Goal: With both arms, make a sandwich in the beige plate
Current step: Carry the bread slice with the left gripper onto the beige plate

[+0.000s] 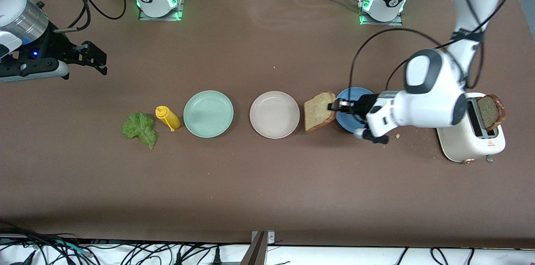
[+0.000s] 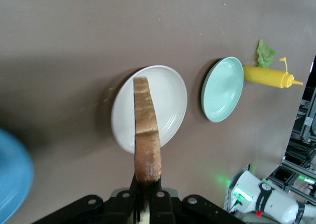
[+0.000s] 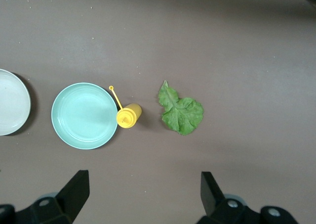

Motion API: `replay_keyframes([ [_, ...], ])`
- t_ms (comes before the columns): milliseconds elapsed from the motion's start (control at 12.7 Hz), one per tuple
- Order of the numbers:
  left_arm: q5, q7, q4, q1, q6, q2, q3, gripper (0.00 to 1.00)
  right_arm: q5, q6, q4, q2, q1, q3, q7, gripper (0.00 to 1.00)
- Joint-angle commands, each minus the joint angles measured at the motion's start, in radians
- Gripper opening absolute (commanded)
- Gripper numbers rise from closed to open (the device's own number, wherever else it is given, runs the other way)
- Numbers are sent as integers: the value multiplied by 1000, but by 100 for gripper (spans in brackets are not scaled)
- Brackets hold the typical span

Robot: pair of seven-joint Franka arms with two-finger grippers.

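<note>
Brown and matte, the table [image 1: 259, 181] carried a row of things, with cables trailing along its edge nearest the front camera. From the front, the left gripper [image 1: 337, 105] was clamped on the edge of a bread slice [image 1: 319, 111], held in the air between the blue plate [image 1: 345, 122] and the beige plate [image 1: 274, 114]. The left arm's forearm lay nearly level over the blue plate, just beside a cream toaster [image 1: 472, 141] with a second, darker slice [image 1: 490, 112] standing in its slot. Only the left wrist view showed the held slice edge-on, upright on its crust line, its free end over the beige plate's rim. There the mint plate [image 2: 221, 89], yellow bottle [image 2: 269, 76] and lettuce leaf [image 2: 265, 54] lay past that plate, well apart from the gripper.

The right gripper [image 1: 90, 57] waited with its fingers spread wide over bare table at the right arm's end. Its wrist view alone looked straight down on the lettuce, bottle and mint plate below it.
</note>
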Motion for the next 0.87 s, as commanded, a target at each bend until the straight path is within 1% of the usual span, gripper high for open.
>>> replay_keyframes([
  [0,-64,9,89,-101,126,148,1,0,-1,-8,20,7,-1,0,10,100],
  [158,-155,43,110,-133,168,199,1,0,-1,-8,20,7,-1,0,10,100],
  [236,-227,86,109,-139,183,206,1,0,-1,-8,20,7,-3,0,8,100],
  [315,-275,154,107,-139,185,225,2,0,-1,-8,20,7,-3,-1,8,100],
  [473,-297,296,89,-135,187,254,2,0,-1,-8,20,7,-3,-1,8,100],
  [788,-297,319,47,-141,187,260,4,0,-3,-8,20,12,-4,-3,8,100],
])
